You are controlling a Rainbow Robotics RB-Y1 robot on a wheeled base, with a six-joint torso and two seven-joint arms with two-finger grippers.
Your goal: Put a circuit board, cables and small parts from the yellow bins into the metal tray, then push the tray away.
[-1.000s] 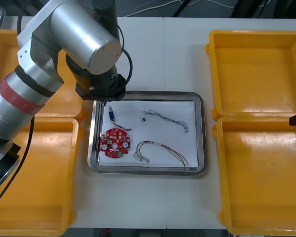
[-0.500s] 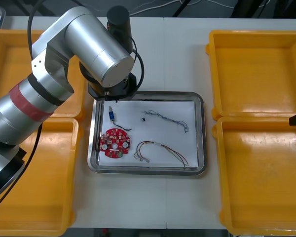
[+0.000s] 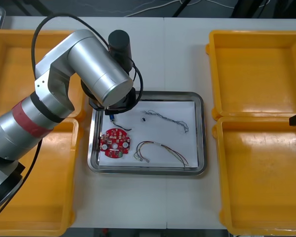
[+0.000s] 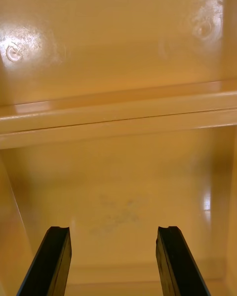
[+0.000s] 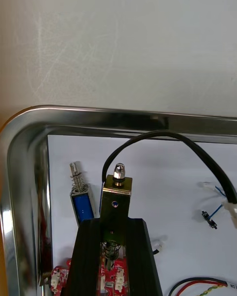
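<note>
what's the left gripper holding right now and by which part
A small metal part, pinched by its body in the left gripper; its pin-tipped end sticks out beyond, over the metal tray.

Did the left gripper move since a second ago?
Yes. The left gripper has shifted from the metal tray's far left corner inward, over its white inside.

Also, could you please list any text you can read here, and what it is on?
No text is legible.
On the circuit board: markings too small.
On the white tag by the red and yellow cable: print too small.
On the small metal part in the left gripper: nothing.
</note>
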